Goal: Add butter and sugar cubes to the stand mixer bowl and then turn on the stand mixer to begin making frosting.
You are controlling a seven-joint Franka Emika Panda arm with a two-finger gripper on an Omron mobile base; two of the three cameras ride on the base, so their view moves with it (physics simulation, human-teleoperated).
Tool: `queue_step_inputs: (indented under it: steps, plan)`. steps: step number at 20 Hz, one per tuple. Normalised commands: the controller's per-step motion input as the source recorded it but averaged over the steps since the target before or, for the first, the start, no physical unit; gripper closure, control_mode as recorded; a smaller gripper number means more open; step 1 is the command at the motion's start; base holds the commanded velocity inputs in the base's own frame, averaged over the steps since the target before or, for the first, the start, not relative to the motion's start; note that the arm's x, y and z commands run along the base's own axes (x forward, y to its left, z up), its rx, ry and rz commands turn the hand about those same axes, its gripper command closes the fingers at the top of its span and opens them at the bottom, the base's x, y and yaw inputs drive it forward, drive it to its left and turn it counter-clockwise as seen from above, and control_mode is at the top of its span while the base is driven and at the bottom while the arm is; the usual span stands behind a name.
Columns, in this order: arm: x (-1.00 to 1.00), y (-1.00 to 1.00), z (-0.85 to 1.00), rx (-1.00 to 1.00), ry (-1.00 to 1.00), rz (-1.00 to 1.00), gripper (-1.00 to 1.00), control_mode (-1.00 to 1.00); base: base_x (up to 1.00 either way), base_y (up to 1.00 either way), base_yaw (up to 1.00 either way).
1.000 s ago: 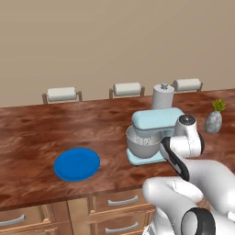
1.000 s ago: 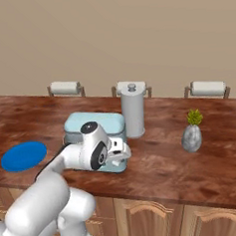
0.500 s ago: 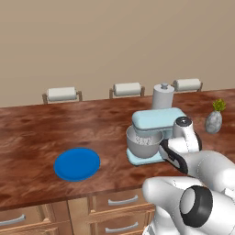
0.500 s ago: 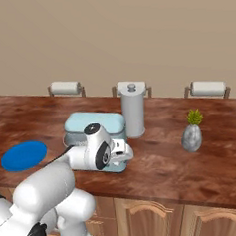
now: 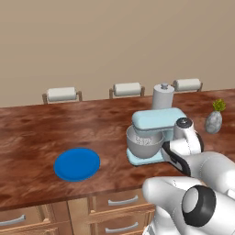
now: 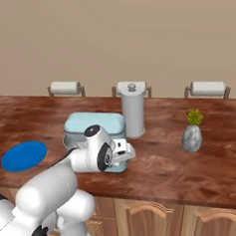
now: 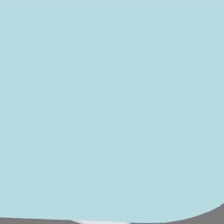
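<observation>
The light-blue stand mixer stands on the wooden counter. The grey metal stand mixer bowl sits under its head. My gripper is pressed low against the mixer's base, on the side facing me. The jaws stand wide with nothing seen between them. In the hand view the mixer's pale blue surface is very close and hides the fingertips. The butter and the sugar cubes are out of view.
A flat blue plate lies on the counter, apart from the mixer on the side away from the vase. A tall grey cylinder with a knob stands just behind the mixer. A small potted plant stands further along. White chair backs line the back edge.
The hand has crept a little along the mixer's side and slightly lower. The jaws have stayed wide, and the mixer, bowl and plate have not moved.
</observation>
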Motion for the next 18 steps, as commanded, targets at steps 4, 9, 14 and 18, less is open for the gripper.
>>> queue_step_inputs:
  steps: [4,9,14,18]
  plan:
    - [0.0,0.0,-0.18,0.0,-0.02,0.0,1.0,-1.0,0.0,0.0,0.0]
    - [0.0,0.0,-0.14,0.0,-0.1,0.0,1.0,-1.0,0.0,0.0,0.0]
    - [0.0,0.0,-0.07,0.01,-0.11,0.0,1.0,-1.0,0.0,0.0,0.0]
    - [-0.03,-0.02,0.0,0.04,-0.09,0.0,1.0,-1.0,0.0,0.0,0.0]
